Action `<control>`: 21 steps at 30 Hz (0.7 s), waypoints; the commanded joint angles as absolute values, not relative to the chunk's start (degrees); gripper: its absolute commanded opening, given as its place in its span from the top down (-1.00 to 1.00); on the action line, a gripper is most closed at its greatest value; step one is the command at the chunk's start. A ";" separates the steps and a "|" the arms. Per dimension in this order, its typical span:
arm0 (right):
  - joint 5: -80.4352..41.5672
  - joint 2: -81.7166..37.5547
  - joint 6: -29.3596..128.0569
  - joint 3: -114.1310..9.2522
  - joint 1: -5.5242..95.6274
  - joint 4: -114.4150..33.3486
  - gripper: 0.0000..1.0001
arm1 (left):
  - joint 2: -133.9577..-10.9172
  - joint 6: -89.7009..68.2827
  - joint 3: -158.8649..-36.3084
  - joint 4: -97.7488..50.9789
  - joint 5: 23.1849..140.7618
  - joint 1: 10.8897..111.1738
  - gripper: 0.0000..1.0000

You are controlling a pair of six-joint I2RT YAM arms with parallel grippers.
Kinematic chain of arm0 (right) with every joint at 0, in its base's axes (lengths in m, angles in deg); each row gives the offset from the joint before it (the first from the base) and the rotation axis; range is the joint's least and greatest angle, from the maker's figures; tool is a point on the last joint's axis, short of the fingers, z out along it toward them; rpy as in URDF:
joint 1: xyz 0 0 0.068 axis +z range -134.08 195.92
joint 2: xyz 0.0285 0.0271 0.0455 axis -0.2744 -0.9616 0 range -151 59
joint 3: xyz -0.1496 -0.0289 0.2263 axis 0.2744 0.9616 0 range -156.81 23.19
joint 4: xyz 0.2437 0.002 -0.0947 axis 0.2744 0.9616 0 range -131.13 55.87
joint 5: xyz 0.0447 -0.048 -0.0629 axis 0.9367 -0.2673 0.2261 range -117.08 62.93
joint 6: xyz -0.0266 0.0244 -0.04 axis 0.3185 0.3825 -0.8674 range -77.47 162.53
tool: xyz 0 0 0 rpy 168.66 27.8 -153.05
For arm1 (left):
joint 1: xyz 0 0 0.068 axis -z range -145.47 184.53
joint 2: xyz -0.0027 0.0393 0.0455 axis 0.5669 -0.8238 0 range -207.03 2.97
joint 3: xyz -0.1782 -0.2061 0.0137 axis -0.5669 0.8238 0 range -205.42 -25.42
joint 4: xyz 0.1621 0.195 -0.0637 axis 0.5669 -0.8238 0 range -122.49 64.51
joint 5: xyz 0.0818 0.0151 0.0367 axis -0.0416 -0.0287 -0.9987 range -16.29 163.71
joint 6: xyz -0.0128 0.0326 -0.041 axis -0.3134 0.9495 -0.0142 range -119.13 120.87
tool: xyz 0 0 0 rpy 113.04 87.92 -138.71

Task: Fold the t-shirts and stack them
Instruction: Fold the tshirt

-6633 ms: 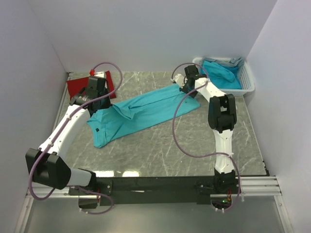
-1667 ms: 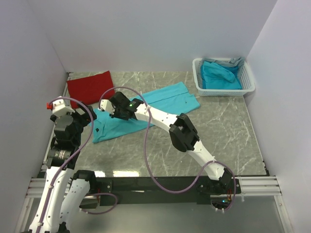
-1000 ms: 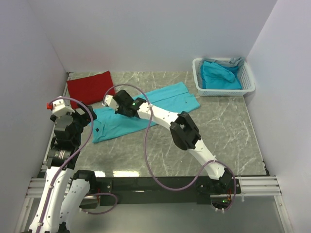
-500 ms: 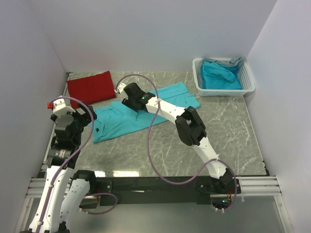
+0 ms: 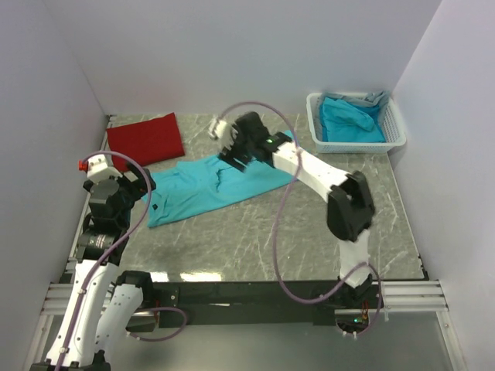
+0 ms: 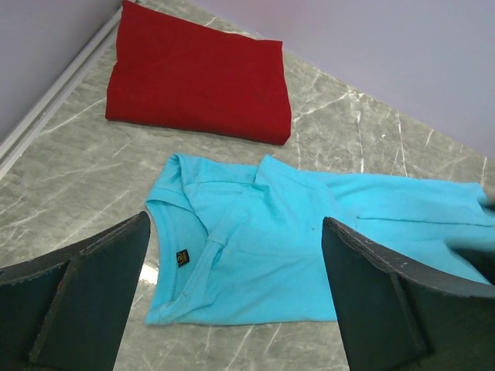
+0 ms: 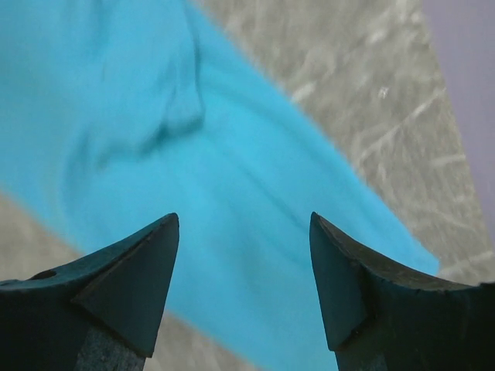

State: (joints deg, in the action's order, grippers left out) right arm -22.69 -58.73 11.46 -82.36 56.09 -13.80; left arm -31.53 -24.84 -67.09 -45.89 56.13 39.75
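Note:
A turquoise t-shirt [image 5: 193,189] lies flat and slanted across the table's middle, with a small dark mark [image 6: 181,258] near its collar. Behind it at the far left lies a folded red t-shirt [image 5: 143,139]. My right gripper [image 5: 226,133] hovers open above the shirt's far edge; in the right wrist view [image 7: 244,220] turquoise cloth [image 7: 232,154] shows below the spread fingers, nothing between them. At the shirt's collar end, my left gripper [image 5: 141,188] is raised and wide open; its wrist view [image 6: 236,224] looks down on the shirt [image 6: 309,247] and the red one [image 6: 201,77].
A white slatted basket [image 5: 356,145] at the back right holds another turquoise shirt [image 5: 348,120]. Walls close the table at the left, back and right. A purple cable loops over the right arm.
The right gripper has opened and let go of the turquoise shirt, then swung up and to the right, from the collar end toward the far edge. The left arm has risen and moved to the left, and its gripper has opened.

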 commanded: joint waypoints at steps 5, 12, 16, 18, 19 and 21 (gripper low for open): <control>-13.69 -35.24 -14.39 -48.46 52.49 -19.67 -0.50 | -31.48 -24.53 -67.08 -43.86 58.50 39.81 -0.96; -21.52 -38.56 -20.12 -45.91 40.72 -16.76 -0.38 | -32.63 -24.35 -67.43 -44.12 59.21 39.81 -0.96; -25.05 -40.74 -25.75 -42.55 36.94 -20.38 -0.37 | -32.01 -24.35 -67.34 -44.12 59.30 39.81 -0.96; -26.63 -42.16 -27.51 -42.63 35.62 -21.78 -0.37 | -32.01 -24.27 -67.17 -44.03 59.47 39.81 -0.96; -26.98 -43.90 -27.86 -43.07 35.26 -22.05 -0.37 | -32.01 -24.27 -67.17 -44.03 59.47 39.81 -0.96; -29.53 -45.76 -28.22 -44.65 34.74 -22.58 -0.35 | -32.19 -24.18 -67.34 -44.12 59.47 39.81 -0.96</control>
State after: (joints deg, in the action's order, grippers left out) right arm -25.77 -43.45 -24.49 -42.91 34.93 -19.63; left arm -32.49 -24.87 -67.11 -45.87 58.84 39.75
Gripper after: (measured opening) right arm 0.679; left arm 0.984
